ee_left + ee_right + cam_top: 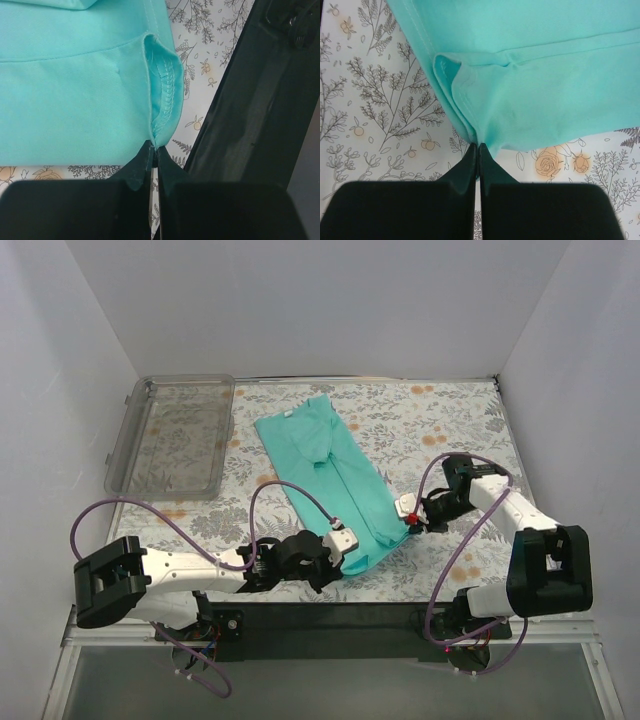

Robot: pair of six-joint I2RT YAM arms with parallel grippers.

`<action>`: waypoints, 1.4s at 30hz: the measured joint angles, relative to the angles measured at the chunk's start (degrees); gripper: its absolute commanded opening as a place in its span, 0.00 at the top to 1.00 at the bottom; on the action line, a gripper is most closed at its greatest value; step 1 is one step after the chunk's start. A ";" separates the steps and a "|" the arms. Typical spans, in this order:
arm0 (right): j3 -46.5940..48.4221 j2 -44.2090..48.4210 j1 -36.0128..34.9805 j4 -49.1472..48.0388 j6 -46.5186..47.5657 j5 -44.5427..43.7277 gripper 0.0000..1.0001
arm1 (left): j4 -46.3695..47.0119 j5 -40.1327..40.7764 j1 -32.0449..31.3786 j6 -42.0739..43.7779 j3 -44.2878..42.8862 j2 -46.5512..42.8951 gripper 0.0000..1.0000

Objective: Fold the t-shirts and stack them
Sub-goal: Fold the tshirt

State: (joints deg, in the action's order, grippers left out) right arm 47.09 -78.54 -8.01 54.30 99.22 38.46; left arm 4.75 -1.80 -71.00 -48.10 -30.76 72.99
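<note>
On wrist views, left gripper (154, 146) and right gripper (478, 146) clamp t-shirt (75, 105) corners; only overhead shows the bin (180, 435).

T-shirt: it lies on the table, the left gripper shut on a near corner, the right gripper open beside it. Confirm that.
One thing is wrong. The right gripper is not open beside the t-shirt. The right wrist view shows its jaws shut on the shirt's edge. The rest holds: the left gripper is shut on a near corner.
</note>
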 measured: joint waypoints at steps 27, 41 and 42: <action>42.10 -25.59 -5.46 9.20 -20.92 5.84 0.99 | -6.88 -18.08 30.62 5.73 -9.49 1.51 1.00; 64.61 -44.00 -7.37 8.46 -32.13 6.62 0.99 | -1.66 -20.52 43.58 6.80 -14.82 12.02 1.00; 65.70 -44.98 -7.56 8.20 -33.18 6.45 0.99 | -1.42 -20.50 44.39 6.80 -14.95 12.81 1.00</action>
State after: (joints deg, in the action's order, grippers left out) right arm 112.79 -123.52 -15.57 62.50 66.04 44.91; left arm 3.33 -22.31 -26.61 -41.30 -45.71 85.80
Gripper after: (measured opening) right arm 0.021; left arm 0.028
